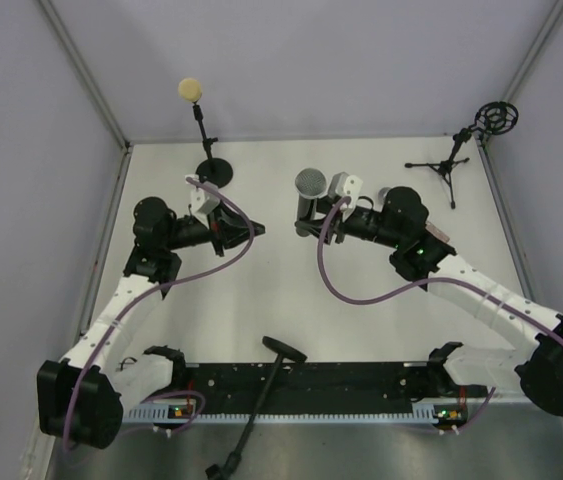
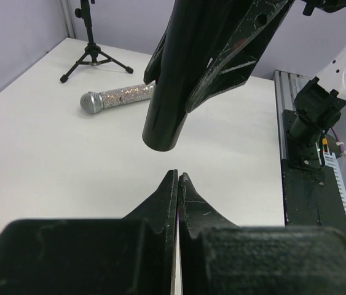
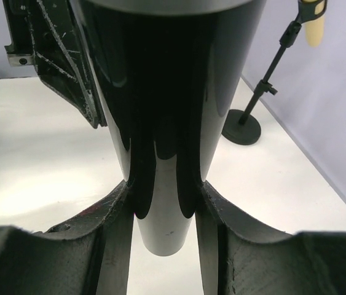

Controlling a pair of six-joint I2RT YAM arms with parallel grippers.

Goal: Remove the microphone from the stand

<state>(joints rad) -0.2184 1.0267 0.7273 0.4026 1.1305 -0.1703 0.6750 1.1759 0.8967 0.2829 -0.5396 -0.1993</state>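
The right claw (image 3: 163, 192) is closed to the width of the mic (image 3: 166, 92) and grips its black handle low down, one finger on either side. The grip sits on the taper, likely so the body cannot slide through. The mic is roughly upright, mesh head uppermost, over the middle of the desk (image 1: 261, 300), a little toward the far edge. Its lower end hangs above bare desk with no clip or stand around it, so I judge it already free.

The left claw (image 2: 177, 183) has its fingers pressed together with nothing between them. It points at the handle's lower end, near but apart, perhaps ready to steady it.

Farther out, a glitter mic (image 2: 116, 98) lies flat toward the right edge. A tripod (image 1: 449, 162) stands by the far right corner. A foam mic (image 1: 191, 90) on a round-base stand (image 1: 213, 170) sits at the far edge, left of centre. The open room is in the middle of the desk, between the two arms, and a set-down there should meet nothing.
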